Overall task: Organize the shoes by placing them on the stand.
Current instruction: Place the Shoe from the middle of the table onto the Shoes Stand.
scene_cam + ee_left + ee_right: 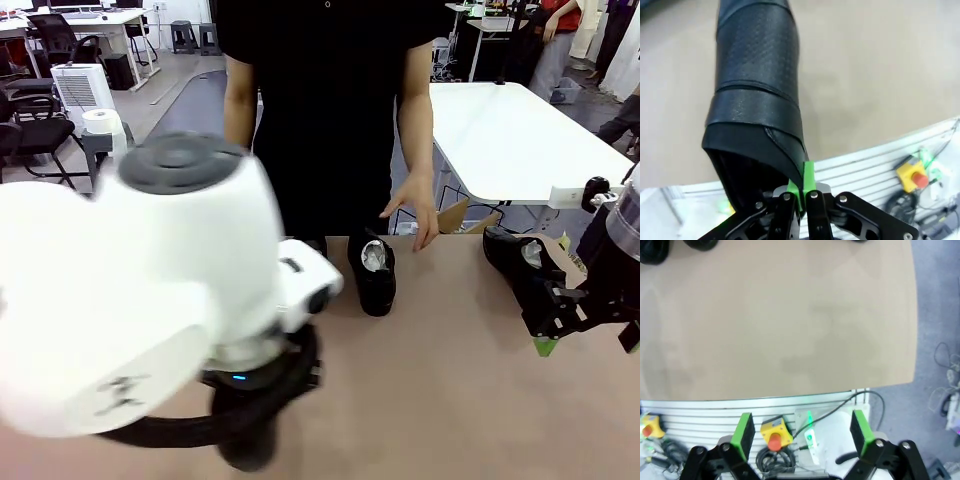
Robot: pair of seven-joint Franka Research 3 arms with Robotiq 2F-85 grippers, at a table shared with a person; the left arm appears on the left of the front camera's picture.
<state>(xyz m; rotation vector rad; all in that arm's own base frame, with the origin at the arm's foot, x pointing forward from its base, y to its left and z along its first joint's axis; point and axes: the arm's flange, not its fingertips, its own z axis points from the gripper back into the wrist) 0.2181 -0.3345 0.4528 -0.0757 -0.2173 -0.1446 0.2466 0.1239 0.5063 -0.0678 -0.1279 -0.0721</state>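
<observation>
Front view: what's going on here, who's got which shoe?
The left gripper is shut on the collar of a black perforated dress shoe. The right gripper is open and empty above the near edge of the table. Two more paper-stuffed black shoes sit at its far side: the middle shoe by the person's hand, the outer shoe near the right gripper.

- The table is a flat tan-brown tabletop (440, 400), matte and pretty plain.
- A glossy black leather lace-up shoe (377, 282), stuffed with crumpled white paper, sits around the middle by the far edge, toe toward the near side.
- A second black shoe (508, 255), also paper-stuffed, lies off to the right near the far edge, well apart from the first.
- Some dark rounded shapes (652, 250) are cut off at the frame edge, so I can't tell what they are.
</observation>
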